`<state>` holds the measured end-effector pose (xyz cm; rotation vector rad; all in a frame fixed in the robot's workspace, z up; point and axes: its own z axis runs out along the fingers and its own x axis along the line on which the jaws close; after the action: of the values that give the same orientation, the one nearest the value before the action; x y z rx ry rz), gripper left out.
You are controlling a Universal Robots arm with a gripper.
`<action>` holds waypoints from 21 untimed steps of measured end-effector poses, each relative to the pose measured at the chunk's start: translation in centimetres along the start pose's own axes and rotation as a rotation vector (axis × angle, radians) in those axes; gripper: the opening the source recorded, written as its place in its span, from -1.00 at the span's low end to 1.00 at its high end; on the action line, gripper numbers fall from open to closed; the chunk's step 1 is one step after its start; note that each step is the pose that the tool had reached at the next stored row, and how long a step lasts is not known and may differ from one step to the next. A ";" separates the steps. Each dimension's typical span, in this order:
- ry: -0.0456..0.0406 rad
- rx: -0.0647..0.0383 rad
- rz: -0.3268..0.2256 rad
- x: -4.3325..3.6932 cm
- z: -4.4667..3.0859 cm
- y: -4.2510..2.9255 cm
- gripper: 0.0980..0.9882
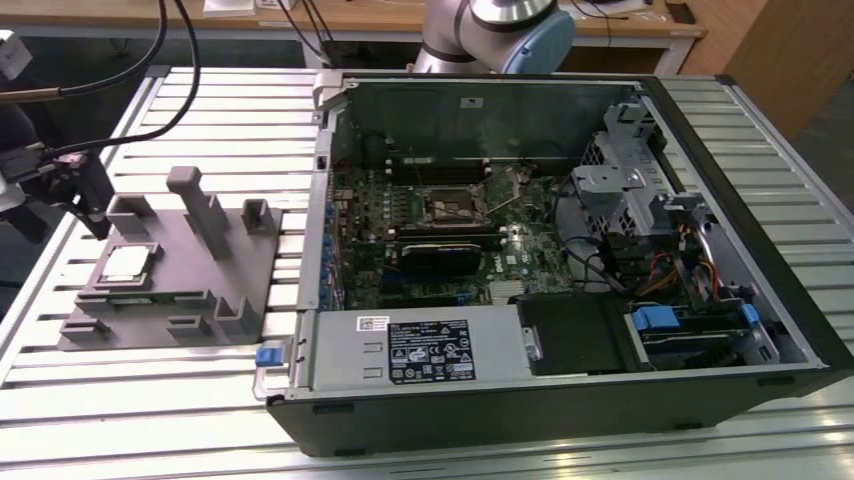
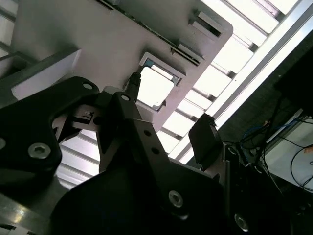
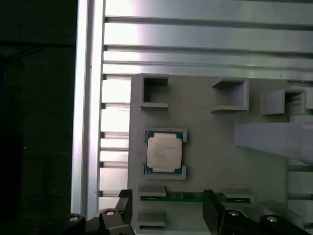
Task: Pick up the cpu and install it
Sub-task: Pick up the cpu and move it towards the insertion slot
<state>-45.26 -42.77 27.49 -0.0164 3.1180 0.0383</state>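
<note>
The gripper (image 3: 168, 211) has its fingers (image 3: 123, 205) spread wide with nothing between them. It hangs above the grey tray (image 1: 200, 290) at the exterior view's left (image 1: 94, 215), and I judge it clear of everything below.

In the first wrist view the cpu (image 3: 165, 152) lies flat, metal top up, in a shallow square pocket of the tray. It sits just ahead of the fingertips and roughly in line with the gap between them, not yet inside that gap. In the second wrist view one fingertip (image 2: 133, 81) appears beside the cpu's (image 2: 155, 88) edge, the other well off to the side. In the exterior view the cpu (image 1: 124, 265) lies below the gripper and a little nearer the camera.

The chip looks light, thin and stiff, and its smooth lid is probably slippery. Its underside is likely delicate, so it should not be dragged or tilted. The safest hold seems to be on two opposite edges, where the pocket's raised lips leave them open, with gentle pressure.

Further off, the tray rests on a slatted table (image 1: 160, 420). The open case (image 1: 747, 250) stands beside it, with the socket (image 1: 447, 205) well apart from the cpu.
</note>
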 end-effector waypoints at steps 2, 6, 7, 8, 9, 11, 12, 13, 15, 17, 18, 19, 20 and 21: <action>0.0002 0.000 0.000 0.00 0.35 0.03 0.31; 0.0009 0.000 0.000 -0.03 1.08 0.16 0.31; 0.0014 0.000 0.000 -0.09 1.23 0.28 0.31; 0.0014 0.000 0.000 -0.16 1.35 0.43 0.31; 0.0012 0.000 0.000 -0.21 1.44 0.61 0.31; 0.0011 0.000 0.000 -0.27 1.66 0.89 0.31; 0.0010 0.000 0.000 -0.28 1.80 0.94 0.31; 0.0010 0.000 0.000 -0.28 1.90 0.94 0.31; 0.0012 0.000 0.000 -0.27 2.05 0.94 0.31; 0.0012 0.001 0.000 -0.26 2.26 0.94 0.31; 0.0013 0.001 0.000 -0.26 2.41 0.93 0.31; 0.0013 0.001 0.000 -0.26 2.60 0.93 0.31; 0.0013 0.001 0.000 -0.26 2.79 0.92 0.31; 0.0013 0.001 0.000 -0.26 2.97 0.92 0.31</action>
<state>-44.95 -41.77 24.55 -0.0164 3.1194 0.0367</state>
